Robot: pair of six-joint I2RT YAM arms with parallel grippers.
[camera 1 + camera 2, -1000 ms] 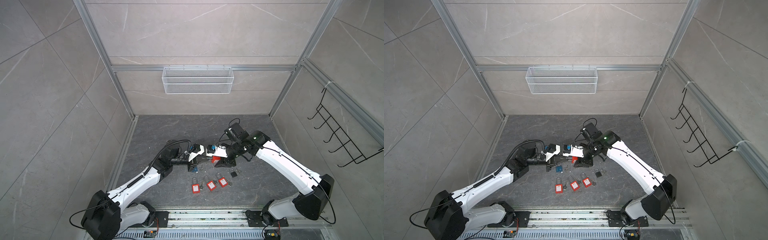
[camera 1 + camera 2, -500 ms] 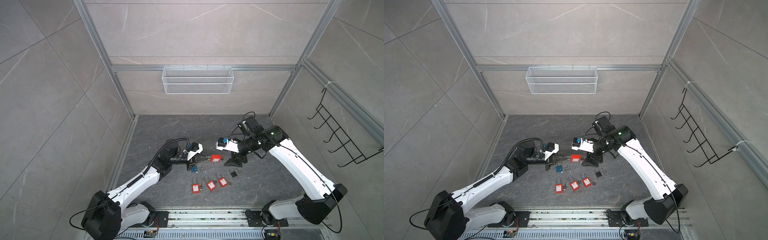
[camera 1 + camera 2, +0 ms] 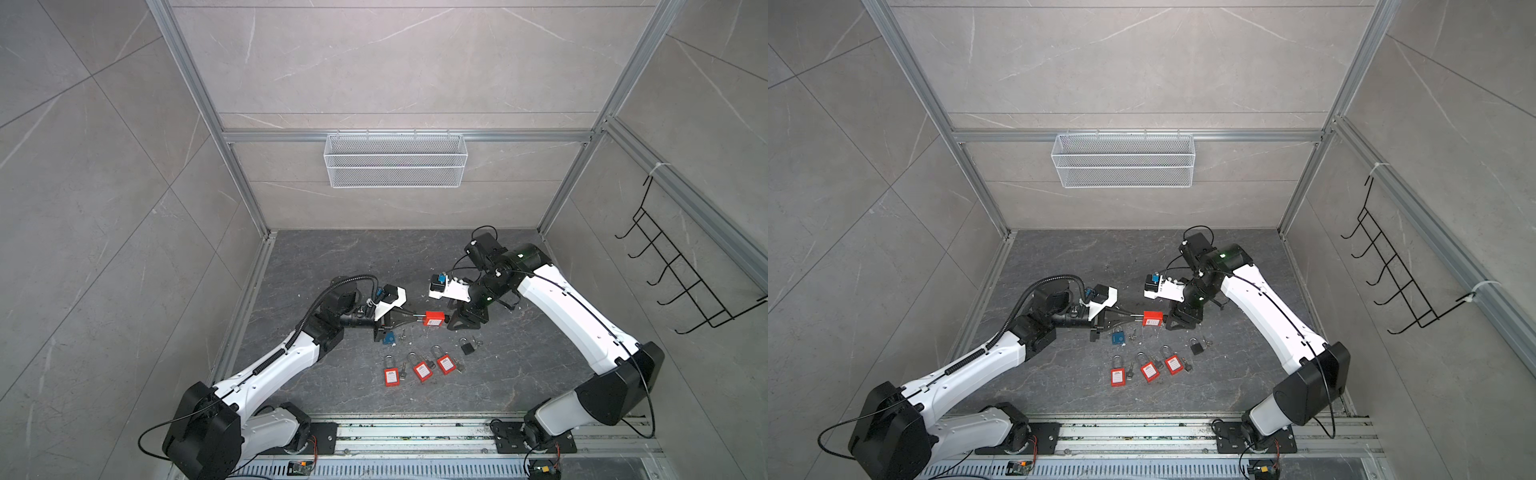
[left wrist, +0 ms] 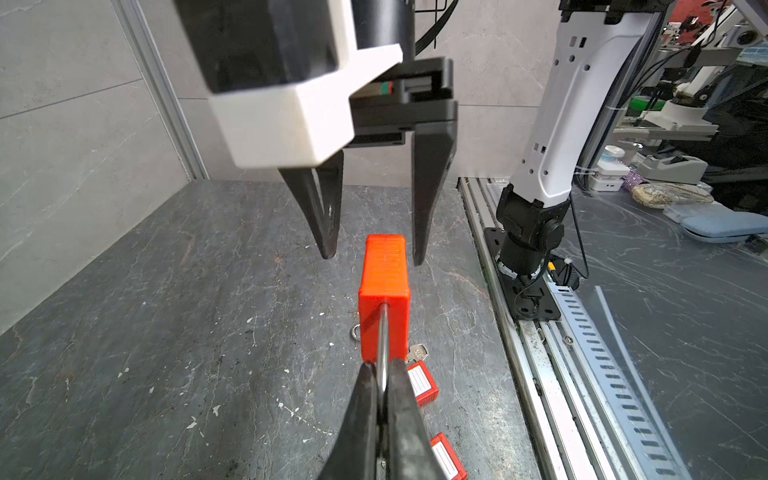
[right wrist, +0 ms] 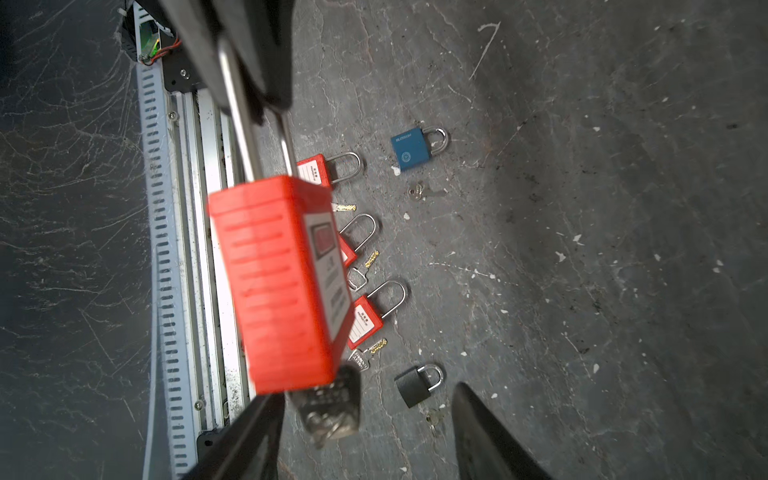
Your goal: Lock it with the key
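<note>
A red padlock (image 3: 434, 319) (image 3: 1152, 319) hangs level above the dark floor, between the two arms. My left gripper (image 3: 417, 318) (image 4: 384, 374) is shut on its steel shackle. A silver key (image 5: 330, 405), blurred, sticks out of the padlock's bottom end (image 5: 286, 291). My right gripper (image 3: 463, 322) (image 5: 365, 436) stands open at that end. Its two fingers (image 4: 424, 232) straddle the key without touching it. In the left wrist view the padlock body (image 4: 384, 299) points away towards the right gripper (image 4: 374, 255).
On the floor below lie three red padlocks (image 3: 422, 370), a blue padlock (image 3: 389, 338) and a black padlock (image 3: 467, 347), each with a key beside it. A wire basket (image 3: 395, 160) hangs on the back wall. A hook rack (image 3: 681, 282) is on the right wall. A rail (image 3: 415, 432) runs along the front.
My right gripper drew back to the right off the red padlock's end, then edged a little towards it again. The left gripper kept hold of the shackle and stayed put.
</note>
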